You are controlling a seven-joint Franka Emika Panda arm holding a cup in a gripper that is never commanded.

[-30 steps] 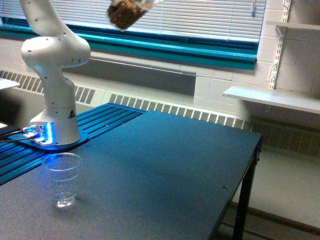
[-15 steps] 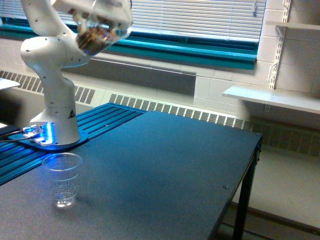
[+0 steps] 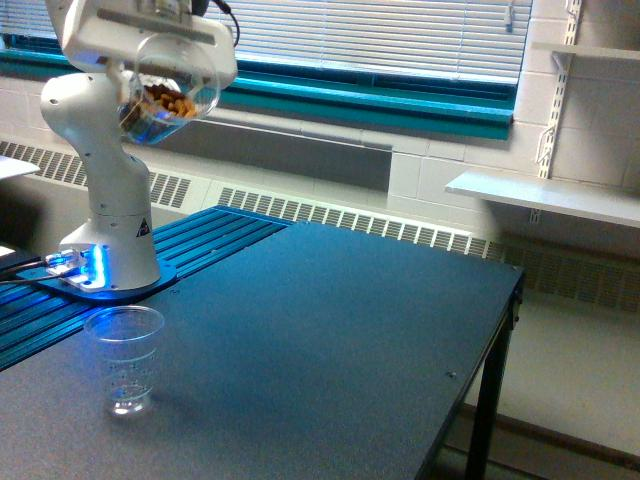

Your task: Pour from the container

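Gripping the container [image 3: 165, 95] is my pincer [image 3: 150, 40], its white body showing above the rounded clear bowl, though the fingers themselves are hidden behind the plastic – I judge them clamped on it, since nothing else bears it up. I hold it high in the air near the top of the exterior view's left, in front of my own white arm [image 3: 105, 150], and somewhat tilted, so the brown bits [image 3: 165, 100] inside lie heaped toward the lower side. Nothing is spilling yet; the tilt looks too slight for that, which suits a vessel on its way rather than one already pouring.

Below it, well apart and low on the dark table [image 3: 330, 340], stands the cup [image 3: 125, 360] – tall, tapered, clear, upright and, as far as I can tell, empty. It sits just in front of my base [image 3: 110, 270], near the table's edge, open mouth up, which is how a receiver should stand. The bowl hangs a little to the right of the cup's line and much higher, so I judge the next need is to come down and line up the lip over the cup before tipping further; poured from this height, the bits would likely scatter.

Rightward the tabletop carries on to its far corner, with a white shelf [image 3: 540, 195] on the wall beyond
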